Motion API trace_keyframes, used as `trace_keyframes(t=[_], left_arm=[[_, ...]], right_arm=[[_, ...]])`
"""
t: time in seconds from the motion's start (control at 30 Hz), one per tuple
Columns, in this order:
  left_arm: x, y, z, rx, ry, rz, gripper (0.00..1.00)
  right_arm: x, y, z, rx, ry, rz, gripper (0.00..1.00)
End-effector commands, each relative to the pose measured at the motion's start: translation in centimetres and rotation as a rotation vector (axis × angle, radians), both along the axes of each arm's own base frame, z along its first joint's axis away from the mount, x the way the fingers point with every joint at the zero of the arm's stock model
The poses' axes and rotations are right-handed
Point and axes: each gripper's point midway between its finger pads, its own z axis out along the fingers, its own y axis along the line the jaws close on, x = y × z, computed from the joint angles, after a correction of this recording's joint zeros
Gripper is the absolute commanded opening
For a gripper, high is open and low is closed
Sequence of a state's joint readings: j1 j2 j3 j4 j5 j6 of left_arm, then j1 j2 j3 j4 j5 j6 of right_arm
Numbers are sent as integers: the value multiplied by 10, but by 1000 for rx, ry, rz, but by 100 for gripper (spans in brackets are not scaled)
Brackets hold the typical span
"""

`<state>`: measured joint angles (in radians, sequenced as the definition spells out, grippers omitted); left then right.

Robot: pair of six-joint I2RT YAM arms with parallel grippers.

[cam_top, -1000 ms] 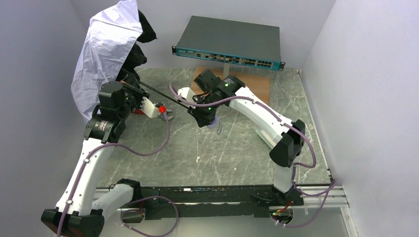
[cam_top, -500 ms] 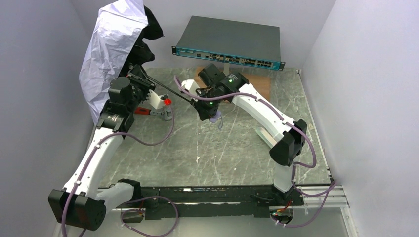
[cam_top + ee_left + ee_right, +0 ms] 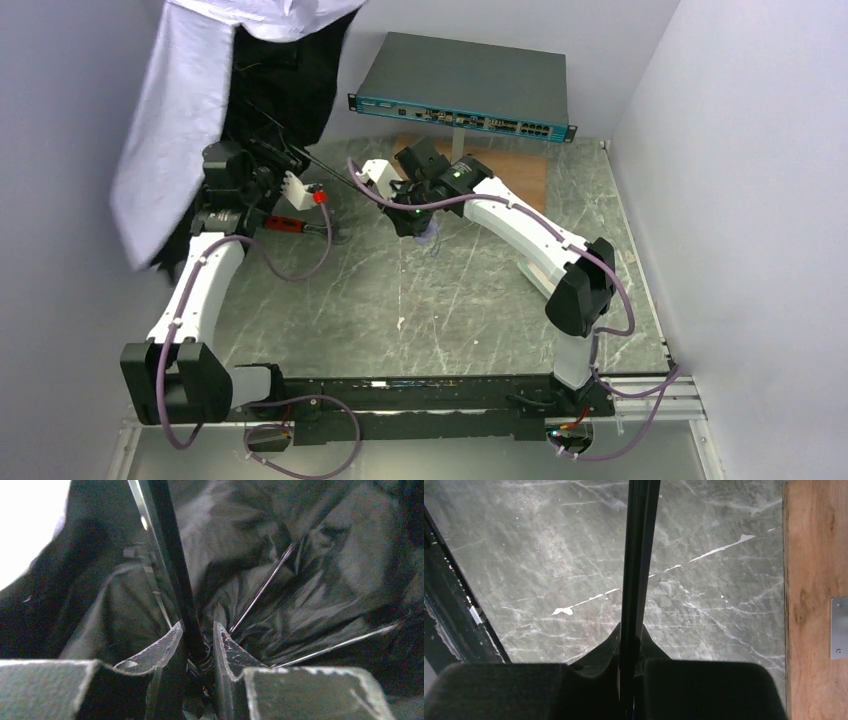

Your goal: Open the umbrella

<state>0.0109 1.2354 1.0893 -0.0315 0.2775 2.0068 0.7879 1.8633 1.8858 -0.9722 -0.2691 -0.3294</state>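
The umbrella's pale lavender-white canopy (image 3: 165, 130) is spread wide at the back left, its black lining (image 3: 285, 85) facing the arms. Its thin black shaft (image 3: 345, 177) runs from the canopy to my right gripper (image 3: 413, 212). My left gripper (image 3: 268, 160) is closing round the shaft close under the canopy. In the left wrist view the shaft (image 3: 175, 570) passes between the fingertips (image 3: 167, 642), with lining and ribs behind. My right gripper (image 3: 629, 635) is shut on the shaft (image 3: 639, 555) near the small lavender handle (image 3: 428, 236).
A grey network switch (image 3: 460, 85) stands at the back on a wooden board (image 3: 525, 175), which also shows in the right wrist view (image 3: 814, 570). A red-handled tool (image 3: 285, 225) lies on the marble table (image 3: 450, 300). Walls close in on the left, back and right.
The canopy has risen and spread much wider. My left gripper has moved back along the shaft toward the canopy. My right gripper has kept its hold, shifting slightly back.
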Motion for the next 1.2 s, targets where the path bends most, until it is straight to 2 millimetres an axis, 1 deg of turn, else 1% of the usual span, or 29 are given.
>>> trace_keyframes(t=[0.0,0.13,0.23,0.33,0.43,0.53,0.67,0.8,0.9,1.07,1.17], left_arm=[[-36,201,82,38,-258,748,27],[-36,220,93,56,-291,796,25],[-35,227,99,57,-308,811,23],[-34,235,109,64,-340,838,23],[-36,242,127,59,-382,863,22],[-40,249,149,59,-430,880,21],[-44,256,169,76,-462,901,18],[-45,263,179,94,-477,916,13],[-47,267,183,110,-491,923,4],[-49,279,194,118,-526,950,0],[-50,292,203,120,-543,985,0]], right_arm=[[-79,-52,41,-34,13,251,0],[-81,-55,38,-44,27,244,0],[-82,-56,38,-42,25,245,0],[-83,-58,36,-47,24,245,0],[-83,-60,34,-47,15,240,0],[-83,-62,34,-41,4,235,0],[-84,-65,30,-46,7,233,0],[-85,-68,26,-51,9,234,0],[-86,-70,22,-57,10,235,0],[-86,-78,13,-80,32,224,0],[-88,-81,8,-91,41,225,0]])
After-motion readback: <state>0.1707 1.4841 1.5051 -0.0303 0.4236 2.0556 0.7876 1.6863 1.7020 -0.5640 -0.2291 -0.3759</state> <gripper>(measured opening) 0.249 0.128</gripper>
